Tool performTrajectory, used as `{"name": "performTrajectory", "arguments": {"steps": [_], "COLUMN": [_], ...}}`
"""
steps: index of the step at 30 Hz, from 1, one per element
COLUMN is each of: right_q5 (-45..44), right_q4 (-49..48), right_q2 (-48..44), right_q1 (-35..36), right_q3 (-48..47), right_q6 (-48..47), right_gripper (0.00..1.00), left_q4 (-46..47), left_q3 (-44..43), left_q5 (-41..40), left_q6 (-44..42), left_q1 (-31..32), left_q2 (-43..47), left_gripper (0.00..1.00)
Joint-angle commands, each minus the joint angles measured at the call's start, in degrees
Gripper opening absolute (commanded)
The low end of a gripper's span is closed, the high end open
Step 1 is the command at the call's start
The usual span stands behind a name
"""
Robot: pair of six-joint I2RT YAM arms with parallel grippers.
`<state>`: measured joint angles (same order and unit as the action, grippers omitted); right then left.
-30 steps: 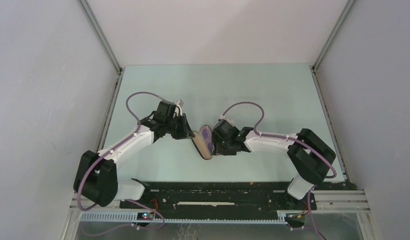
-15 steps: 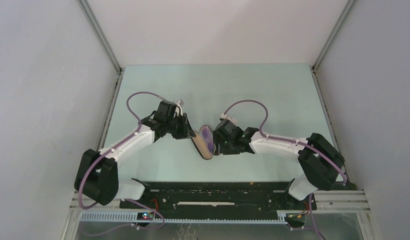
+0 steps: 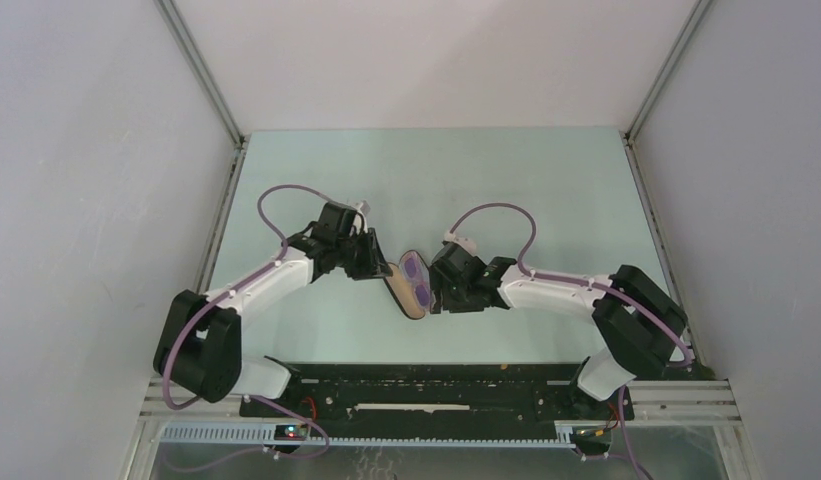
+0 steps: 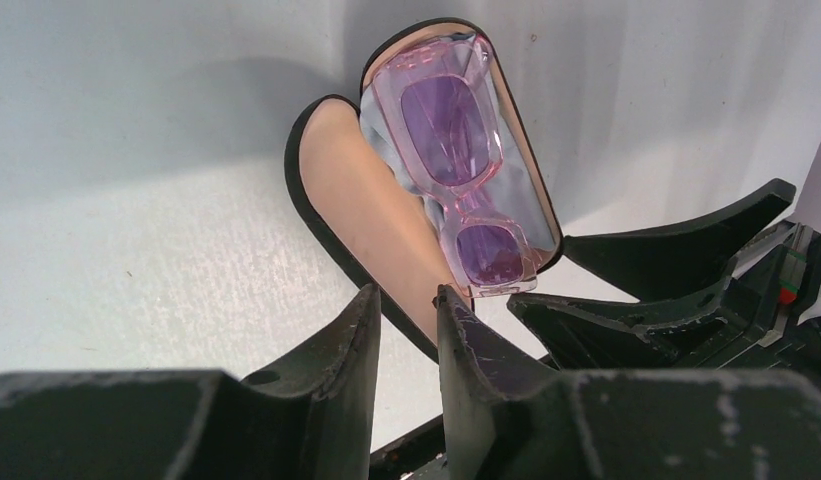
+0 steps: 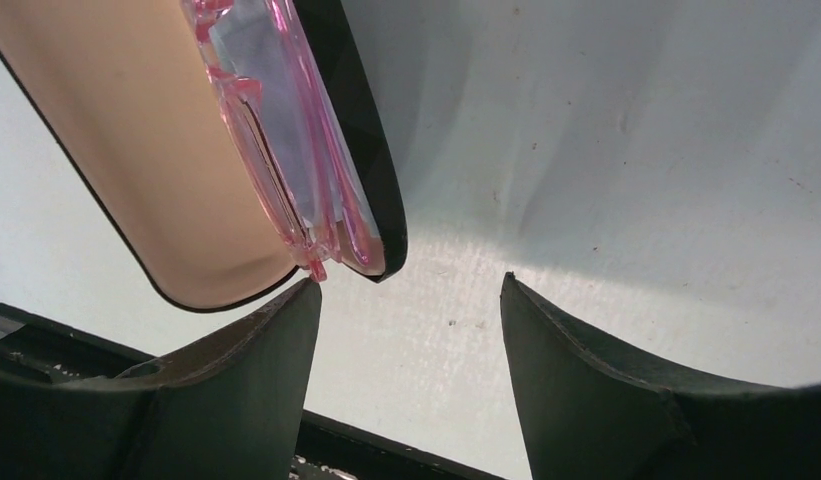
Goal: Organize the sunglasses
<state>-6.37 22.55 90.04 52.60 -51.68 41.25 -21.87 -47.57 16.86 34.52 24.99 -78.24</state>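
Both arms bend inward from elbows held out wide, wrists low over the middle of the table [image 3: 436, 180]. The left gripper [image 4: 406, 295] sits at the left side of the open case [image 4: 366, 200]. Its fingers [image 4: 358, 335] are narrowly parted with the end of the tan-lined lid in the gap; whether they pinch it cannot be told. The right gripper [image 5: 406, 285] is on the case's right side, fingers [image 5: 546, 340] spread wide around bare table. The sunglasses [image 4: 451, 150] lie folded in the case's other half on a light blue cloth [image 4: 384, 140].
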Motion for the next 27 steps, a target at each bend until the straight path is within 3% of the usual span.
{"name": "performTrajectory", "arguments": {"steps": [1, 19, 27], "right_q5": [-2.22, -3.50, 0.44], "right_q4": [-0.29, -1.54, -0.92], "right_q2": [0.95, 2.47, -3.76], "right_q1": [0.08, -2.34, -1.72], "right_q3": [-0.09, -3.60, -2.29], "right_q6": [0.17, 2.21, -6.61], "right_gripper": [0.75, 0.74, 0.77], "left_q4": [1.54, 1.62, 0.20], "left_q3": [1.52, 1.34, 1.40], "left_q5": [0.27, 1.27, -1.52], "left_q6": [-0.12, -0.75, 0.24], "left_q1": [-0.21, -0.21, -0.21], "left_q2": [-0.76, -1.58, 1.89], "left_gripper": [0.32, 0.32, 0.33]}}
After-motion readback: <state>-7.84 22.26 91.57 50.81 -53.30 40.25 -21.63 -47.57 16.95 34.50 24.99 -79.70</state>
